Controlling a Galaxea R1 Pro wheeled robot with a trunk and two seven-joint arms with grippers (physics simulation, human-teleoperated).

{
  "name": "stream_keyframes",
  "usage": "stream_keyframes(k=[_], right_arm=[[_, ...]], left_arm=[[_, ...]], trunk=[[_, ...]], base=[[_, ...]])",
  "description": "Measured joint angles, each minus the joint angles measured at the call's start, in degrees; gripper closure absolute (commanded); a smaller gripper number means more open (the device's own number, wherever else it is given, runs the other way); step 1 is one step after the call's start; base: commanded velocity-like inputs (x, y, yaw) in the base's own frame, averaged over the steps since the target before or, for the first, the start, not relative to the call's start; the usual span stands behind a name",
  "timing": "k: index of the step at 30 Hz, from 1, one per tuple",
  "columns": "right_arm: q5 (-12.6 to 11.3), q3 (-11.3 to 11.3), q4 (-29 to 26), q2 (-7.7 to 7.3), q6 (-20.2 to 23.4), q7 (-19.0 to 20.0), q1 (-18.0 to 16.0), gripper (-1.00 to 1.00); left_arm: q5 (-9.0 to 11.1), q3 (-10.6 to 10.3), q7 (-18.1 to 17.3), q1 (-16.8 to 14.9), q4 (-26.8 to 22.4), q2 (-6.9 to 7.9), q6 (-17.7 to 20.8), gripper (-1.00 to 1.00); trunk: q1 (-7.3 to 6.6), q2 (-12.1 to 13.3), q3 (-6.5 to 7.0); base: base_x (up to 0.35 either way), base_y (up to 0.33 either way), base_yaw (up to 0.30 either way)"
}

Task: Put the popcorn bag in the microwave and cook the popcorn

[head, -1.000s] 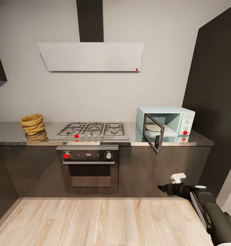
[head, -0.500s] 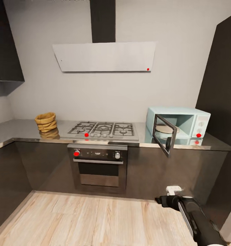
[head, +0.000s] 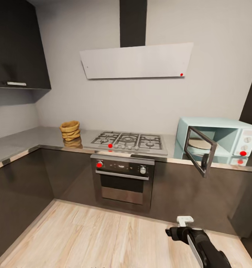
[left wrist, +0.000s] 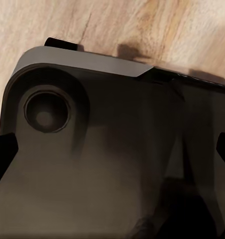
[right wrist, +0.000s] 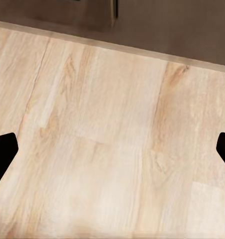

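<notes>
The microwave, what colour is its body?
Pale blue, seen best in the head view: microwave.

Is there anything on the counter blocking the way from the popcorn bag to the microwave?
The popcorn bag stands left of the gas hob, and the microwave is right of it, so the hob's raised grates lie between them on the countertop. The microwave's door already hangs open, so nothing visible closes off the inside.
</notes>
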Motion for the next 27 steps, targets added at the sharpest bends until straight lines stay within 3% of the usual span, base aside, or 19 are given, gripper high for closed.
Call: stream_keyframes(k=[3,6,10,20,27], right_arm=[[-0.13,0.02,2.68,0.02,-1.22,-1.12,0.0,-1.0],[-0.17,0.06,10.46,-0.13,-3.63,-1.79,0.0,-1.0],[-0.33,0.1,21.11,-0.42,-13.29,-2.28,0.0,-1.0],[-0.47,0.07,28.8,-1.01,-20.39,-3.17,-0.02,-1.0],[-0.41,0.19,31.4,-1.07,-21.21,-3.07,-0.02,-1.0]], left_arm=[[0.0,0.0,0.0,0.0,0.0,0.0,-0.02,-1.0],[0.0,0.0,0.0,0.0,0.0,-0.02,-0.03,-1.0],[0.0,0.0,0.0,0.0,0.0,-0.08,-0.03,-1.0],[0.0,0.0,0.0,0.0,0.0,0.0,-0.04,-1.0],[0.0,0.05,0.0,0.0,0.0,0.0,-0.03,-1.0]], trunk=[[0.0,0.0,0.0],[0.0,0.0,0.0],[0.0,0.0,0.0],[0.0,0.0,0.0],[0.0,0.0,0.0]], base=[[0.0,0.0,0.272],[0.0,0.0,0.272],[0.0,0.0,0.274],[0.0,0.0,0.277],[0.0,0.0,0.277]])
